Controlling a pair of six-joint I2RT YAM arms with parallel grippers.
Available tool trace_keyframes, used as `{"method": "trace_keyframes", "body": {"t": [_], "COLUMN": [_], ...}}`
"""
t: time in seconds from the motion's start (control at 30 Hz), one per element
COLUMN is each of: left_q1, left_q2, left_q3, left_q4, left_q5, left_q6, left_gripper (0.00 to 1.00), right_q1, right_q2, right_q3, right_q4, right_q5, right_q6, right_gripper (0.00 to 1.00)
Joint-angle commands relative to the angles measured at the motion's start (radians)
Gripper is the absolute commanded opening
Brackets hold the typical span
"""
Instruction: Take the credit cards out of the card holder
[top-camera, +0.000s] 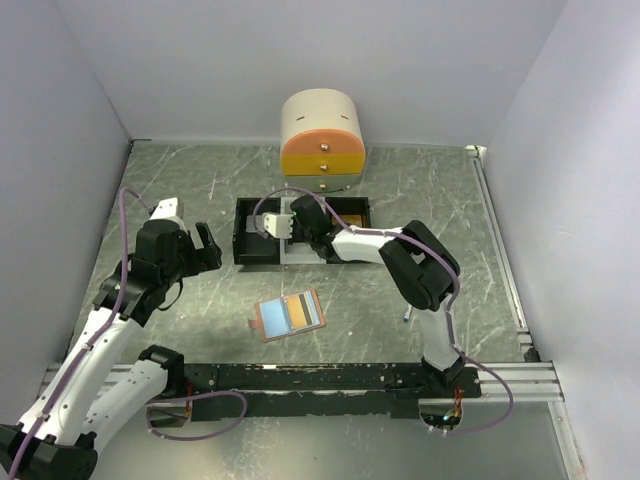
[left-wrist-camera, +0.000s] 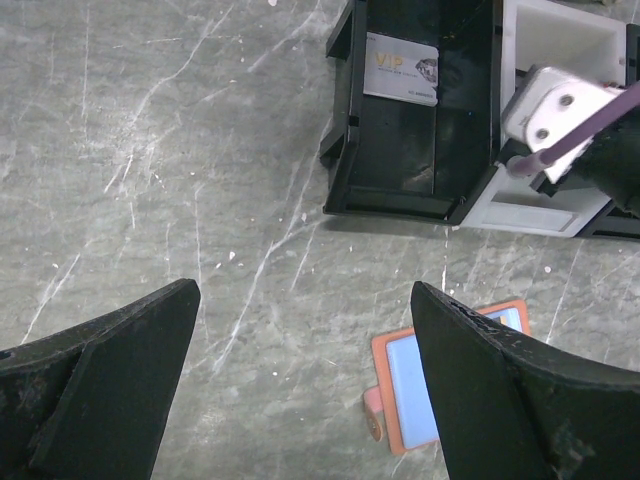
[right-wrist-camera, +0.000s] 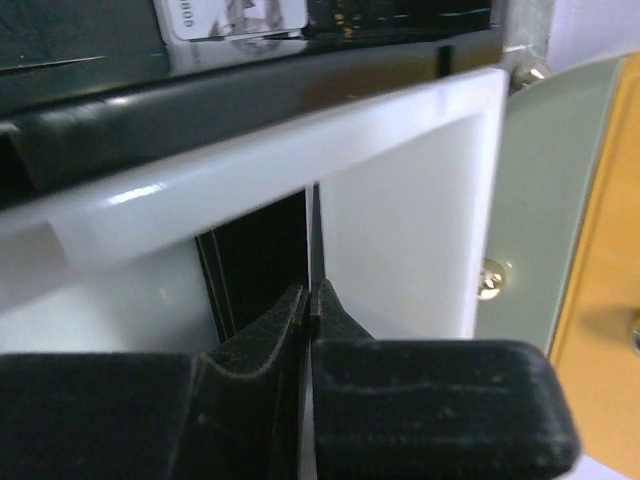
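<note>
The small tan-brown leather bifold card holder (top-camera: 290, 315) lay open and flat on the grey marbled table (top-camera: 180, 200), between the two arms and near their bases, with its light blue lining facing up. An orange-gold band and a darker one showed across its right half, probably cards tucked in their slots, though the top view was too small to be sure.

Such cards would be light, stiff and slick. The best hold is a pinch across whatever short edge stands proud of the pocket, drawn straight along the slot. The holder itself is soft and light and would likely slide or fold unless pinned.

The left gripper (left-wrist-camera: 305, 290) hung just left of the holder with its fingers spread wide and nothing between them.

Further back, the right gripper (right-wrist-camera: 308, 295) was pressed together over the white compartment (right-wrist-camera: 400, 230) of the black-and-white tray (top-camera: 250, 255). It was pinching what looked like a thin black card (right-wrist-camera: 260, 260) on edge.

A light grey card marked VIP (left-wrist-camera: 400, 68) lay flat in the neighbouring black compartment. Behind the tray stood a cream and orange drawer cabinet (top-camera: 322, 140).
</note>
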Motion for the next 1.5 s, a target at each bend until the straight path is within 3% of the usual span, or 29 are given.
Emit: {"method": "trace_keyframes", "body": {"t": [0.0, 0.13, 0.27, 0.47, 0.97, 1.2, 1.33, 1.47], "left_q1": [0.007, 0.007, 0.007, 0.007, 0.007, 0.007, 0.007, 0.007], "left_q2": [-0.008, -0.009, -0.008, -0.005, -0.004, -0.007, -0.010, -0.026], "left_q3": [-0.004, -0.006, -0.006, -0.006, -0.008, -0.008, -0.009, -0.012], "left_q4": [0.007, 0.009, 0.008, 0.008, 0.008, 0.009, 0.009, 0.017], "left_q5": [-0.025, -0.027, -0.026, -0.024, -0.017, -0.014, -0.011, 0.007], "left_q6": [0.001, 0.000, 0.000, 0.001, -0.002, -0.002, -0.001, 0.005], "left_gripper": [1.00, 1.00, 1.00, 1.00, 0.99, 0.99, 1.00, 1.00], "right_q1": [-0.007, -0.007, -0.008, -0.008, -0.017, -0.019, -0.019, -0.019], "right_q2": [0.041, 0.046, 0.021, -0.034, -0.092, -0.185, -0.299, -0.491], "right_q3": [0.003, 0.004, -0.027, -0.035, -0.072, -0.112, -0.173, -0.325], "right_q4": [0.052, 0.050, 0.072, 0.029, -0.004, 0.086, 0.199, 0.354], "right_q5": [0.023, 0.030, 0.036, -0.007, -0.059, -0.097, -0.069, 0.055], "right_q6": [-0.021, -0.022, -0.017, 0.001, 0.021, 0.207, 0.452, 0.686], "right_gripper": [0.04, 0.06, 0.20, 0.32, 0.38, 0.39, 0.41, 0.40]}}
